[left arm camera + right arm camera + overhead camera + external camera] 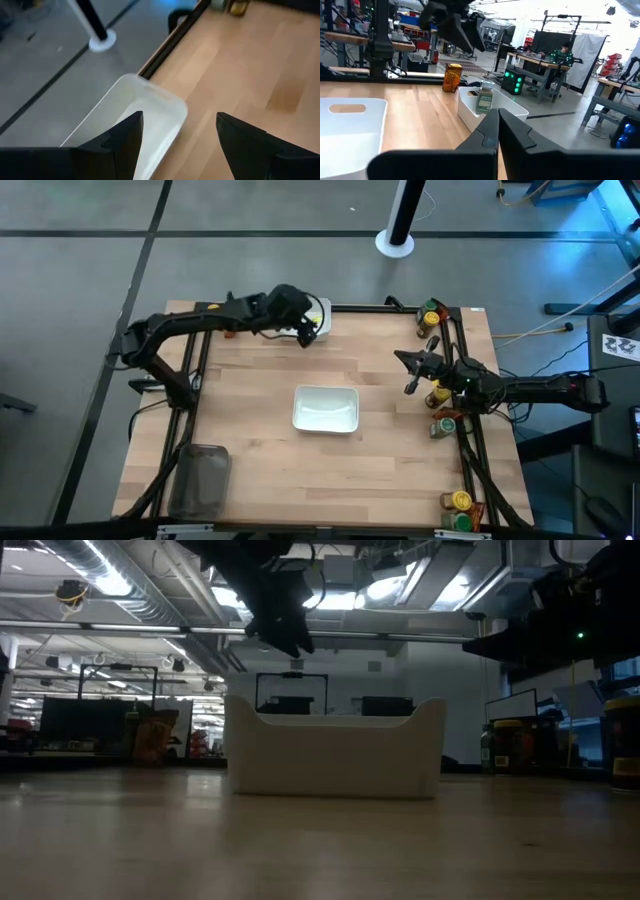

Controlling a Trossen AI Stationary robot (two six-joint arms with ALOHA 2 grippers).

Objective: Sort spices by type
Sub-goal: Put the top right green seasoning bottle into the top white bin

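Note:
My left gripper (308, 330) (177, 120) hangs open and empty over a white bowl (142, 107) at the table's far edge. My right gripper (405, 370) (497, 114) is shut near the table's right side, pointing toward that far bowl (512, 107), with nothing showing between its fingers. A green-capped jar (484, 98) seems to stand in the far bowl. A brown-orange packet (452, 78) stands beyond it. More yellow- and green-capped jars (440, 408) stand along the right edge, some near the near right corner (459, 502).
A second white bowl (325, 409) (335, 752) sits mid-table. A clear grey tray (200, 480) lies at the near left corner. Black frame rails run along the table's left and right edges. Bare wood lies between the middle bowl and the tray.

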